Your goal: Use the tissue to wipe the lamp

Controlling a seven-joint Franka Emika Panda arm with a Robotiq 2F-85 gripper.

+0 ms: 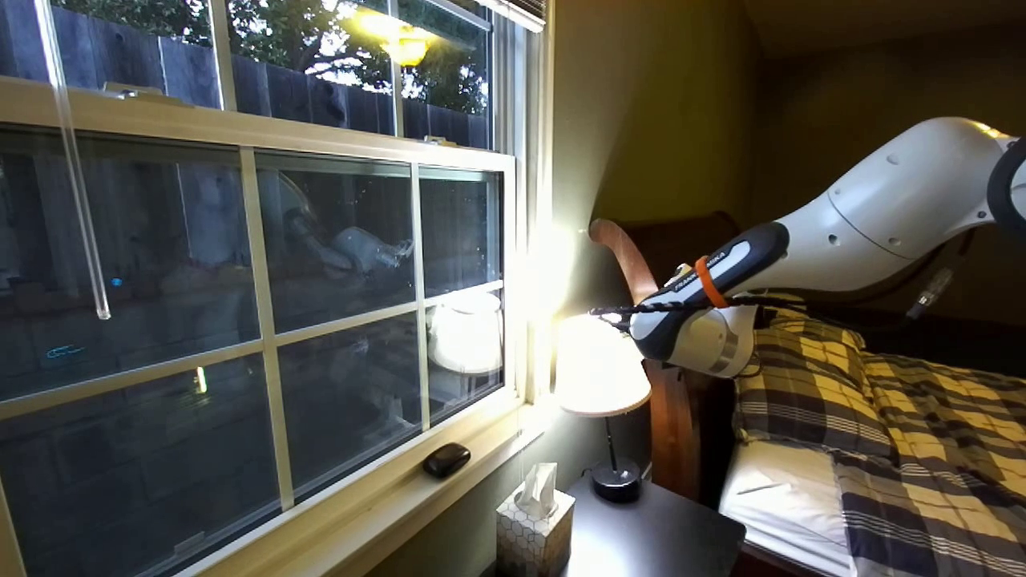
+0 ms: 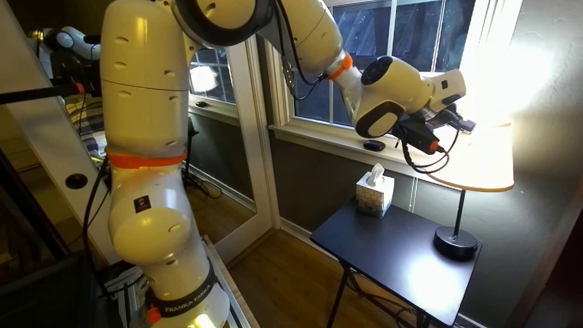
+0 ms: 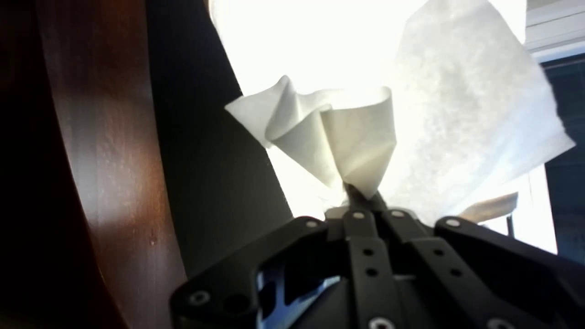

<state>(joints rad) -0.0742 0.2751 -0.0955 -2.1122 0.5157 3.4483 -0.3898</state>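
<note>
The lamp [image 1: 601, 373] stands upright with its conical shade glowing brightly; it also shows in an exterior view [image 2: 485, 157]. In the wrist view its shade [image 3: 315, 41] is a washed-out white area behind the tissue. My gripper [image 3: 365, 198] is shut on the tissue [image 3: 475, 100], which spreads from the fingertips with a crumpled fold to the left and a wide sheet to the right. In both exterior views the gripper is at the upper part of the shade, and glare hides the tissue. Whether the tissue touches the shade I cannot tell.
A tissue box [image 2: 374, 193] with a tissue sticking out stands on the black side table [image 2: 391, 246] near the lamp base. The window and sill [image 1: 361, 513] with a dark object [image 1: 446, 460] are beside it. A wooden headboard [image 1: 669, 417] and bed [image 1: 801, 481] stand close by.
</note>
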